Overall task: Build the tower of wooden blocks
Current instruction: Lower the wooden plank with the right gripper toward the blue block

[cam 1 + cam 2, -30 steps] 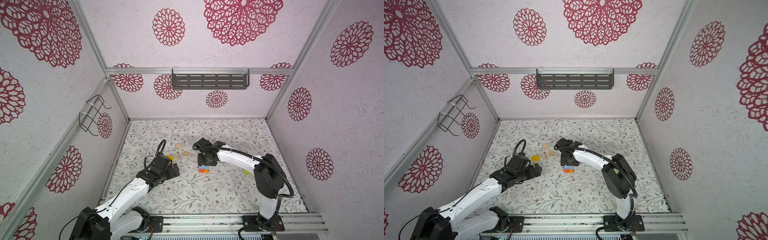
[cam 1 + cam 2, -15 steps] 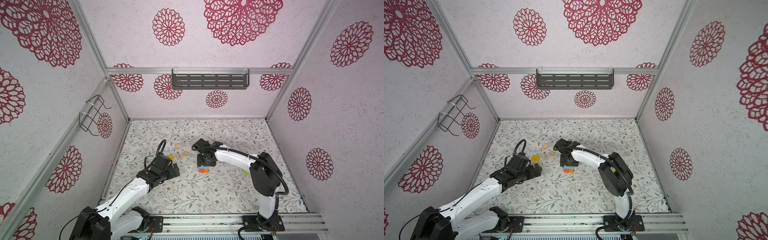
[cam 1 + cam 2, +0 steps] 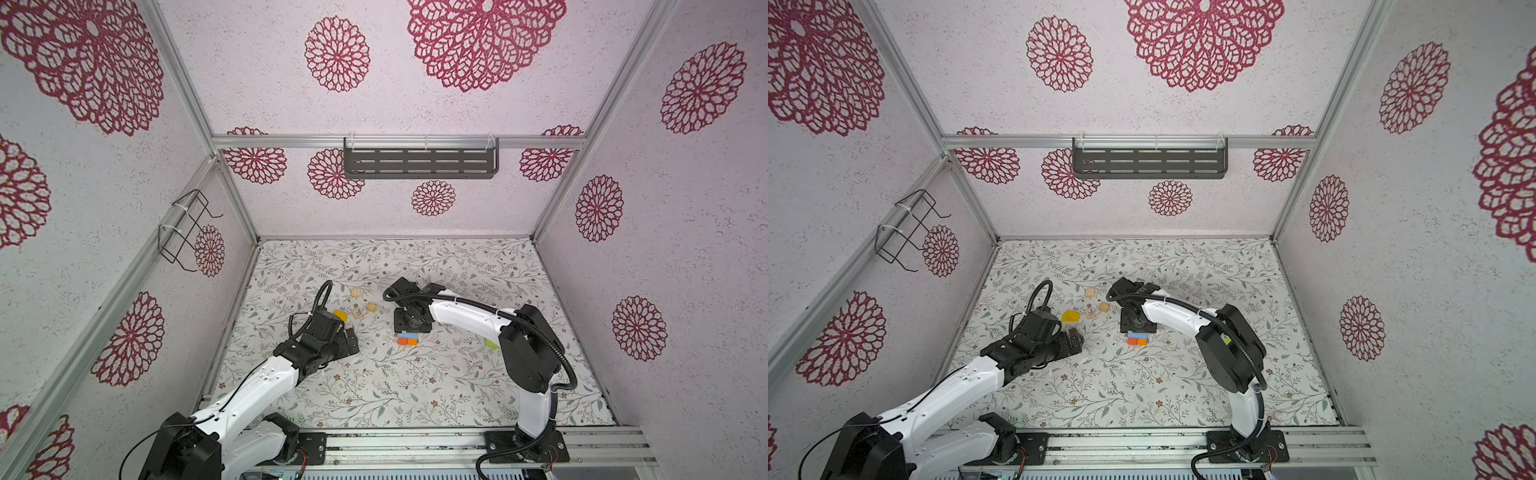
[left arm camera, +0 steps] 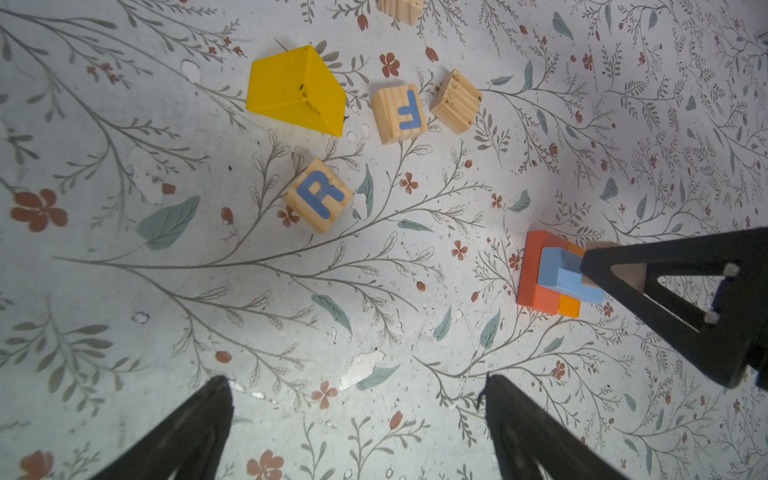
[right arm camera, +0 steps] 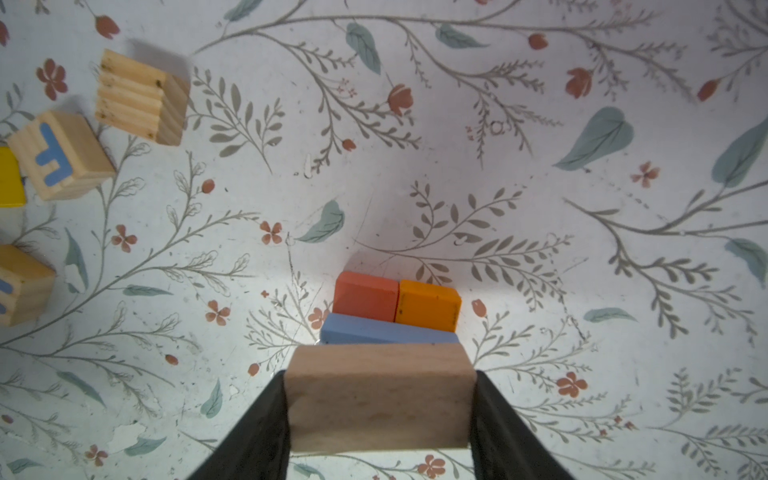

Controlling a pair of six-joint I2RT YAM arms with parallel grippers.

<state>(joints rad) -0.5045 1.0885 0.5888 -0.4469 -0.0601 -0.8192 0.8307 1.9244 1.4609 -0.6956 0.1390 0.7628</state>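
right gripper (image 5: 380,376): clamped on the tan block (image 5: 378,409), one finger on each end face
tan block: held level, directly over the blue block (image 5: 386,334); can't tell if the two touch
tower (image 3: 407,340): mid-mat, right under the right gripper in both top views
tower layers: red-orange block (image 5: 363,296) and orange block (image 5: 428,305) side by side on the mat (image 3: 374,386), touching; blue block lies across both
left gripper (image 4: 356,381): jaws spread wide, nothing between them, hovering over bare mat, left of the tower and apart from it
yellow roof piece (image 4: 297,89): lying loose on the mat, near the left gripper
R cube (image 4: 319,194): on the mat, near the roof piece, not touching it
F cube (image 4: 400,113): just beside the roof piece, letter face up
plain cube (image 4: 456,101): just beside the F cube
fourth cube (image 3: 355,293): further back on the mat, alone
lime-green block (image 3: 491,343): on the mat by the right arm's elbow, partly hidden, well apart from the tower
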